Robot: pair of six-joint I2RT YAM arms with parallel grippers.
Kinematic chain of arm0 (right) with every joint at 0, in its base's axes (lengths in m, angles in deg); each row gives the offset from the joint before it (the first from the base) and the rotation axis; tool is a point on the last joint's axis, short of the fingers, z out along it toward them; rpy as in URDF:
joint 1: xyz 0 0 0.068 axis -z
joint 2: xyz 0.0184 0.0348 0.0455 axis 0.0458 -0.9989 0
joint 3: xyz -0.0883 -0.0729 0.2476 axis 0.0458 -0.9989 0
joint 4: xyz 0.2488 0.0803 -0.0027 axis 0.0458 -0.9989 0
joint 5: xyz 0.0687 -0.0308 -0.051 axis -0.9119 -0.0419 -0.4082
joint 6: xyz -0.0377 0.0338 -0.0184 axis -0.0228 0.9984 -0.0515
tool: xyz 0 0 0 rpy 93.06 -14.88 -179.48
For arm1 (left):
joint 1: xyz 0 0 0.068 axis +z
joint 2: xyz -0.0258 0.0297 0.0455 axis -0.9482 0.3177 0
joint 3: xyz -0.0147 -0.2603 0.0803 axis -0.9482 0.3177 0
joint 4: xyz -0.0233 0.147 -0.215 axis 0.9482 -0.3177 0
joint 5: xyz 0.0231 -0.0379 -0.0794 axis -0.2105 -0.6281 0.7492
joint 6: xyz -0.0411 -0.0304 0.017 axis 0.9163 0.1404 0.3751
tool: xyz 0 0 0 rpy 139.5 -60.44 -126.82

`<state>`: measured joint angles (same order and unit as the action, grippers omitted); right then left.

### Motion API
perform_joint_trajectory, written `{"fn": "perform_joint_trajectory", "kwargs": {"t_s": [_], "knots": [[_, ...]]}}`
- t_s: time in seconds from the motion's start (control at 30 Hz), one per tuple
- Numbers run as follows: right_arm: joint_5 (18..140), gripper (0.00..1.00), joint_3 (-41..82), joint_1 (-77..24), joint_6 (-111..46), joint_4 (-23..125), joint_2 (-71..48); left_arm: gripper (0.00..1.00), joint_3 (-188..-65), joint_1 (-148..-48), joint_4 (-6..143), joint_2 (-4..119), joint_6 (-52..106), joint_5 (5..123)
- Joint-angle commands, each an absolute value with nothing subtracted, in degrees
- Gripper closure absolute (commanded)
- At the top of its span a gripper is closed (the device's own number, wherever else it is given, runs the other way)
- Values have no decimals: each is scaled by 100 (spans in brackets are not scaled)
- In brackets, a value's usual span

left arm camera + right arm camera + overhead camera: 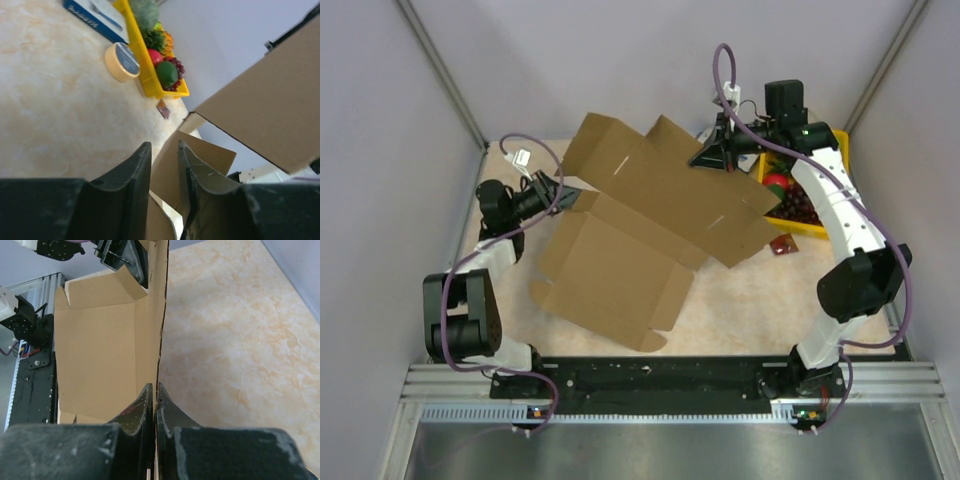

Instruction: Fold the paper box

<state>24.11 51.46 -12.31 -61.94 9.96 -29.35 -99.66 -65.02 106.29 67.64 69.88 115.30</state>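
A pale marbled desk (740,310) fills the floor of the top view, and the paper box (620,270) sprawls across its middle, a plain brown corrugated blank, unprinted, with flaps and slots. Its main crease runs from upper left to lower right; the near panel slopes toward the lower left, while the far panel tilts up toward the upper right. The right gripper (155,387) is clenched on that raised panel's thin edge. The left gripper (162,147) is at the box's left edge, its fingers narrowly apart and a flap showing in the gap. At the right sits a yellow tray (145,70) of fruit, with a tape roll (121,61) touching it.
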Motion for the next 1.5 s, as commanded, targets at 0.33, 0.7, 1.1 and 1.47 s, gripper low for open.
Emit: {"fn": "perform_joint_trajectory", "kwargs": {"t_s": [0.33, 0.7, 1.1, 1.47], "knots": [[2006, 100, 5496, -1161, -6223, 1269, -2925, 59, -9765, -7049, 11181, 6666, 6751, 11854], [1909, 100, 5513, -1152, -6039, 1401, -2820, 47, -10126, -7692, 8160, 5761, 4294, 9665], [3629, 100, 4996, -1696, -6029, 1480, -2530, 75, -8966, -8026, 9239, 5153, 5048, 8109], [6662, 100, 4731, -2576, -6240, 1621, -2670, 75, -8763, -8185, 10260, 6462, 5410, 7811]]}}
